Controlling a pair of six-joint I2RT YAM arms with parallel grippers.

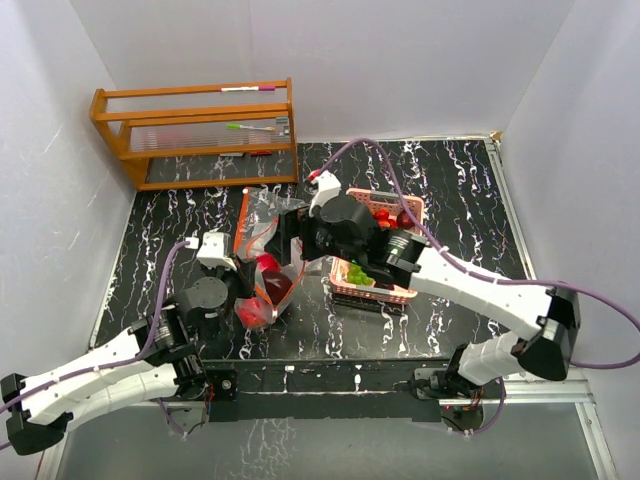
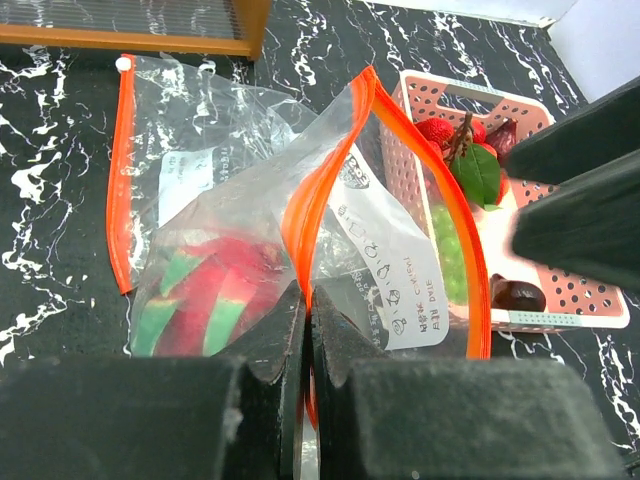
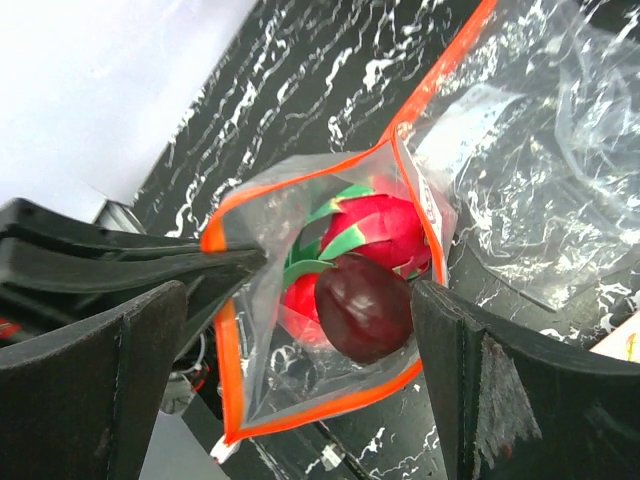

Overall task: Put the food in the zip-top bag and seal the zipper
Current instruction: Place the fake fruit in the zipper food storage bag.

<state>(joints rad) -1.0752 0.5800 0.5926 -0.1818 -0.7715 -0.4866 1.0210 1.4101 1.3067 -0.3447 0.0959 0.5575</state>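
Left gripper (image 2: 307, 300): clamped down hard, black fingers squeezed together on the bag's orange zip strip.
Right gripper (image 3: 300, 300): spread wide and gripping nothing, hanging right over the bag mouth. Neither finger is touching the dark fruit.
Bag (image 1: 260, 230): clear crinkly plastic with an orange rim. The mouth is pulled into a rough triangle. It is held up by the left gripper just left of the basket.
Dragon fruit (image 3: 385, 230): inside the bag, glossy pink-red with pointy green scales.
Dark fruit (image 3: 365, 305): smooth, round and purple-red, sitting in the bag mouth on top of the dragon fruit.
Basket (image 2: 585, 300): pink plastic, rectangular, with walls full of little holes.
Grapes (image 1: 358, 273): green bunch at the near end of the basket.
Red fruit (image 2: 435, 130): bumpy-skinned with a shiny green leaf, at the far end of the basket.
Table (image 1: 450, 190): black with white marble-like veins.
Rack (image 1: 195, 130): wooden slats, back-left corner.
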